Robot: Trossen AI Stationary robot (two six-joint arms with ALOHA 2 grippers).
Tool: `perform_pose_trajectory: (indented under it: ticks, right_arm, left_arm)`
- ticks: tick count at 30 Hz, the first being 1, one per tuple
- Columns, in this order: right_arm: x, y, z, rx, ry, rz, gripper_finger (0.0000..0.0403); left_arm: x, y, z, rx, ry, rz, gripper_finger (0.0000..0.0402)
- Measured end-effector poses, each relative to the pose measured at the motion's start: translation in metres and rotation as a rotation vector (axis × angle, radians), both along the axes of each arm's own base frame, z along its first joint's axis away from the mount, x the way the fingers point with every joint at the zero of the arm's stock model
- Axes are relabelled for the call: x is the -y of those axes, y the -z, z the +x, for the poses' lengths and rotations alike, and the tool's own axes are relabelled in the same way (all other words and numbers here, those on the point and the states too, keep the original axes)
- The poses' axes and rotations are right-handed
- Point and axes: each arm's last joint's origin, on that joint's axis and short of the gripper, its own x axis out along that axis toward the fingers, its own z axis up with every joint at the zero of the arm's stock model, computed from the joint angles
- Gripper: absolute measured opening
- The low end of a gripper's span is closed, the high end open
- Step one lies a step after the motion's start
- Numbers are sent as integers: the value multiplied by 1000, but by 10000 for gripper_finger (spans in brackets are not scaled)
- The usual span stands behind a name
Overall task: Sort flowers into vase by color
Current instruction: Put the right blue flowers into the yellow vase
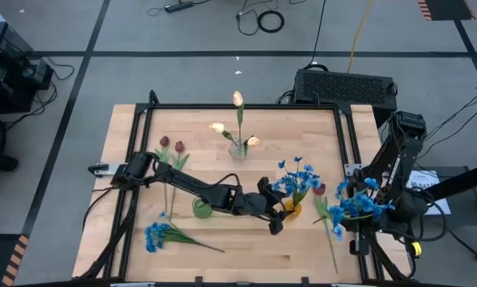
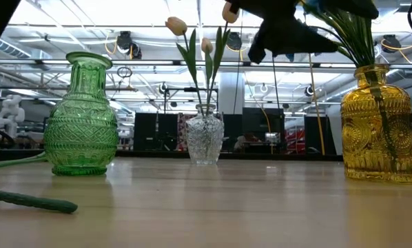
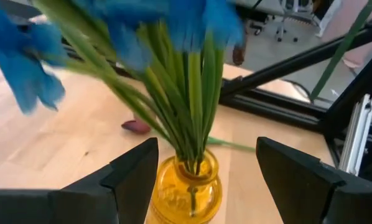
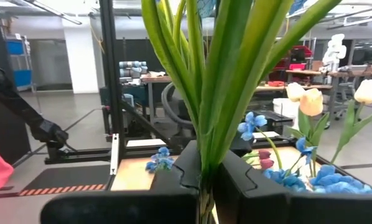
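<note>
Left pincer [image 3: 201, 180] is spread, its fingers either side of the yellow vase [image 3: 187, 190]; right pincer [image 4: 201, 186] pinches upright blue flower stems [image 4: 217, 93], nearest that vase.

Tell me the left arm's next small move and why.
Probably lift the left gripper clear of the yellow vase: its fingers stand open either side of the blue flowers, whose stems already sit in the vase. The right gripper, shut on another blue bunch, waits nearby.
</note>
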Motion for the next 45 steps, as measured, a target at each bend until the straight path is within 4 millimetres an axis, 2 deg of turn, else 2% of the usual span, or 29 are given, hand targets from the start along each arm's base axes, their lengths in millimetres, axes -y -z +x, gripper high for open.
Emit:
perform_pose_trajectory:
  ticks: [4,10,13,17,22,27,38,45]
  right_arm:
    - [-1,0,-2,1,-13,5,8]
    - [-2,1,-2,2,-20,8,8]
    - [-2,2,-2,1,-21,4,8]
    - [-2,2,-2,1,-21,3,8]
    - [-3,2,-2,-1,-21,-3,8]
    - [-3,2,-2,-2,-20,-10,9]
    - [-3,3,-2,-4,-20,-18,9]
    - [-3,5,2,-13,-5,-45,9]
  left_arm:
    - [-1,-2,1,27,-3,9,283]
    - [-9,16,10,40,-51,-1,340]
    - [-6,21,14,82,-46,-20,361]
    - [-4,28,17,104,-46,-43,368]
    - [-6,25,18,147,-67,-22,367]
    - [-6,21,19,183,-82,-6,342]
    - [-10,21,20,176,-95,24,231]
    - [-10,18,20,205,-88,46,184]
